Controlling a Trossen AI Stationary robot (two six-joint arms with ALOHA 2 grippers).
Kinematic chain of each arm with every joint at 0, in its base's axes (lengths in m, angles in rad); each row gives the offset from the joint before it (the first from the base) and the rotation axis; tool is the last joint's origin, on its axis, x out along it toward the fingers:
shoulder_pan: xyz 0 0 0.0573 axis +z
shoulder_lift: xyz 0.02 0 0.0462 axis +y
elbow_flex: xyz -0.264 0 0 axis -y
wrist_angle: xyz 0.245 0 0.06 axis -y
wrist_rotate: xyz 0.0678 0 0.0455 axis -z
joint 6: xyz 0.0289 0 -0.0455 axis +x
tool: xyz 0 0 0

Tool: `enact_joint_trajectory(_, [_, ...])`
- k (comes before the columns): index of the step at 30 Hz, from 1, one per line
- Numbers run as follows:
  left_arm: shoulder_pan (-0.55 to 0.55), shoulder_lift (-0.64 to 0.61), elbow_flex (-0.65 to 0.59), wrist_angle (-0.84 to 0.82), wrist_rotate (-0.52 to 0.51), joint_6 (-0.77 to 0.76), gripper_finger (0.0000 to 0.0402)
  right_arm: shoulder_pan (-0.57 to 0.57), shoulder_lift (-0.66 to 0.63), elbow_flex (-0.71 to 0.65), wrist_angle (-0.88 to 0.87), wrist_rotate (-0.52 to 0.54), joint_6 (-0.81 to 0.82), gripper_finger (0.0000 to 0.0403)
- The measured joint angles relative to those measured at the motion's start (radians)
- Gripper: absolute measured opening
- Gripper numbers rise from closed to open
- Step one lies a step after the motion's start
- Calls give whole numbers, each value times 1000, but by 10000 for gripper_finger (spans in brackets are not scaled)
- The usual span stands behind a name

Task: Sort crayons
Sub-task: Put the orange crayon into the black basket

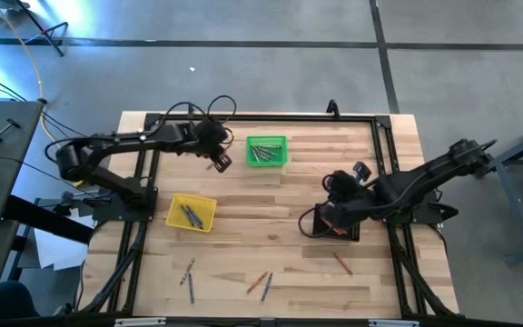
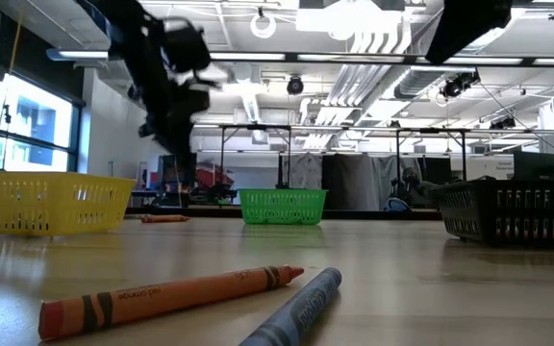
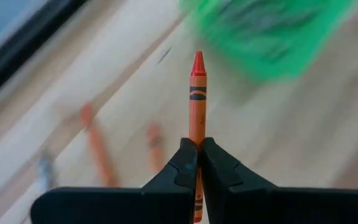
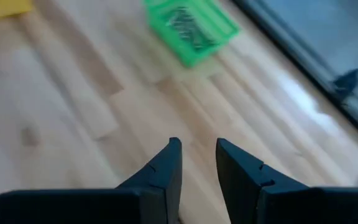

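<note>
The pale wooden plank worktop (image 1: 271, 204) carries three mesh baskets. The black mesh basket (image 1: 345, 229) sits at 3 o'clock, partly under the right arm. The yellow mesh basket (image 1: 192, 213) lies at 9 o'clock and holds grey crayons (image 1: 189, 214). The green mesh basket (image 1: 267, 151) stands at 12 o'clock with thin sticks inside; their colour cannot be told.

The left gripper (image 3: 198, 163) is raised above the worktop just beside the green mesh basket, on its 9 o'clock side. Its fingers are pressed together on an orange-red paper-wrapped crayon (image 3: 197, 93), whose pointed tip projects forward beyond the fingertips.

The right gripper (image 4: 198, 163) hovers over the worktop at 3 o'clock, near the black mesh basket. Its fingers stand apart with nothing between them.

Loose crayons remain on the worktop: an orange-red and a blue-grey crayon pair (image 1: 261, 282) at 6 o'clock, two greyish crayons (image 1: 189, 272) at 7 o'clock, and a single orange-red crayon (image 1: 342, 263) at 5 o'clock.
</note>
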Motion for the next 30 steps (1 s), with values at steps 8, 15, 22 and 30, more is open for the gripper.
enact_joint_trajectory(8, [-204,-87,2,284,56,13,0,7,48,-226,234,34,68,92])
enact_joint_trajectory(15, [-333,-68,2,443,55,-2,0,-10,-40,-495,865,156,-159,92])
enact_joint_trajectory(22, [-447,-25,2,654,51,-2,0,-85,-86,-728,1760,58,-636,92])
enact_joint_trajectory(30, [-504,46,3,859,45,-1,0,-131,-79,-823,2106,-106,-668,92])
